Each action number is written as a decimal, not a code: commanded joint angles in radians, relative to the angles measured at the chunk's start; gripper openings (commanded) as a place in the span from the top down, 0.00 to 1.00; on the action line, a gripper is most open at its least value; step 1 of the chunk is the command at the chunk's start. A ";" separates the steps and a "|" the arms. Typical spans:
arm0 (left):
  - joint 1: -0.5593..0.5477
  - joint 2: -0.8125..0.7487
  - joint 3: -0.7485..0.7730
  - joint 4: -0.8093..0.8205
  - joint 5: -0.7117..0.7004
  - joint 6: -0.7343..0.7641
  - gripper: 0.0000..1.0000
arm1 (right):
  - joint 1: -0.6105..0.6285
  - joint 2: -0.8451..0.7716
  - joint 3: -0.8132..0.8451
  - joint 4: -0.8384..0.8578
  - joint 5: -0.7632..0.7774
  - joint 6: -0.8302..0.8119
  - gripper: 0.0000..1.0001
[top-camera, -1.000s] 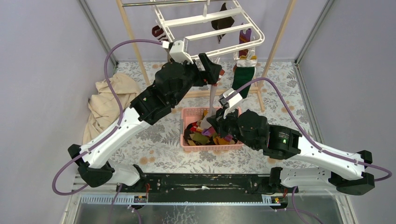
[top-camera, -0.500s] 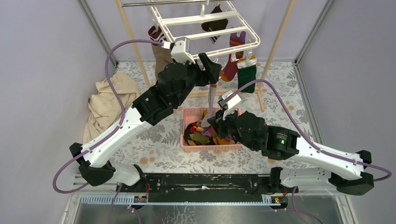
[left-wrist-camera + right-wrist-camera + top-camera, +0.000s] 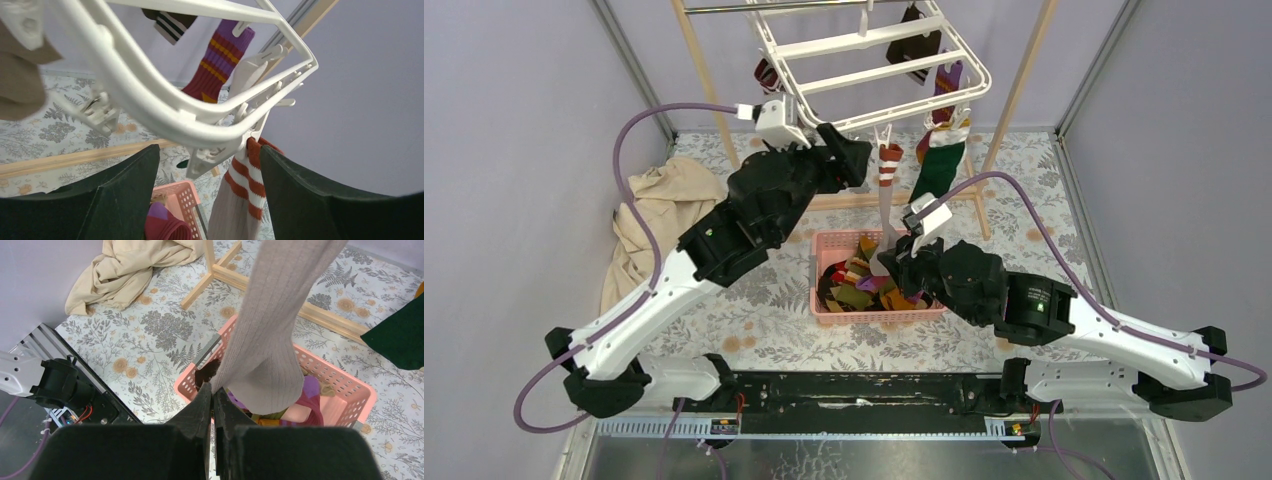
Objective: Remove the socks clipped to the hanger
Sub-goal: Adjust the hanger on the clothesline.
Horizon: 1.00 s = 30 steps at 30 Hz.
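Observation:
The white hanger [image 3: 876, 62] hangs at the back. A grey sock with a red-and-white striped cuff [image 3: 886, 170] is clipped to its near edge and stretches down towards the basket. My right gripper [image 3: 889, 262] is shut on this sock's lower end; the right wrist view shows the closed right gripper [image 3: 213, 390] pinching the edge of the grey sock [image 3: 272, 345]. My left gripper [image 3: 860, 160] is open beside the cuff. In the left wrist view its fingers [image 3: 115, 200] flank a white clip [image 3: 210, 156] and the striped cuff [image 3: 245, 182] without touching them.
More socks hang on the hanger: a green one [image 3: 941, 165], a purple-maroon striped one [image 3: 950, 85], a dark one [image 3: 916, 42] and a striped one [image 3: 767, 72]. A pink basket [image 3: 826, 245] holds several socks. Beige cloth [image 3: 659, 215] lies left. Wooden poles [image 3: 709, 90] frame the hanger.
My left arm has drawn back to the left, and its jaws have narrowed a little. The hanger has swung, and the striped cuff now shows beside the left fingers. My right gripper keeps its hold.

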 commanded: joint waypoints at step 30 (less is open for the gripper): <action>0.500 -0.161 -0.123 0.007 0.242 -0.013 0.17 | 0.011 0.139 0.112 0.035 -0.002 -0.030 1.00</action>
